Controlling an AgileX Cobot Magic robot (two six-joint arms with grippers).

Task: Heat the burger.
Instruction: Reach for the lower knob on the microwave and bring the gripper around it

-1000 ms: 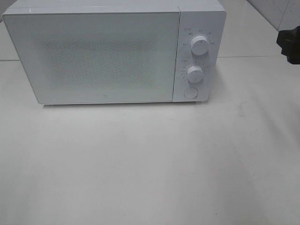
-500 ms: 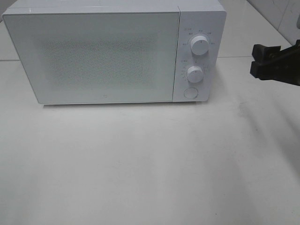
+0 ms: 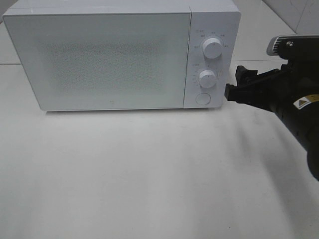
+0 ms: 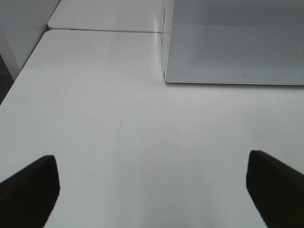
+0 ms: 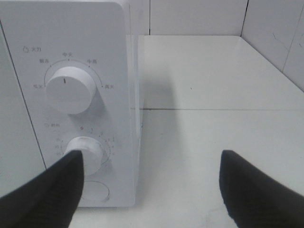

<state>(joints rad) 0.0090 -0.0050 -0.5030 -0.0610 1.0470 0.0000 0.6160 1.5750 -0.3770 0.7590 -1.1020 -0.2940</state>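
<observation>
**At the microwave's panel: right pincer spread, door shut, burger unseen**

On the white bench point(image 3: 149, 174) stands a white microwave point(image 3: 119, 55) with its door point(image 3: 99, 59) shut. The door's dotted window lets nothing inside be made out, and the burger shows in no view, so where it lies cannot be told.

Writing is sparse. A tiny logo mark point(image 4: 244, 75) sits low on the door, too small to read. The right wrist view alone brings out the panel's print. Small Chinese characters arc round the upper knob point(image 5: 69, 90), and fine scale marks, too small to read, ring the lower knob point(image 5: 85, 154). From the high camera these are only specks, though the round button point(image 3: 202, 98) below the knobs is clear there. That view alone shows a yellow triangular warning label point(image 3: 302, 103) on the right arm.

The right pincer point(image 3: 233, 82) is released, its fingers well apart with nothing between them, just beside the microwave's right side at the lower knob's height. In the wrist view one finger point(image 5: 52, 190) overlaps that knob, but whether it touches cannot be told.

The left pincer point(image 4: 152, 159) appears only in its own wrist view. It is spread wide over bare bench, grasping nothing, well away from the door's lower corner.
</observation>
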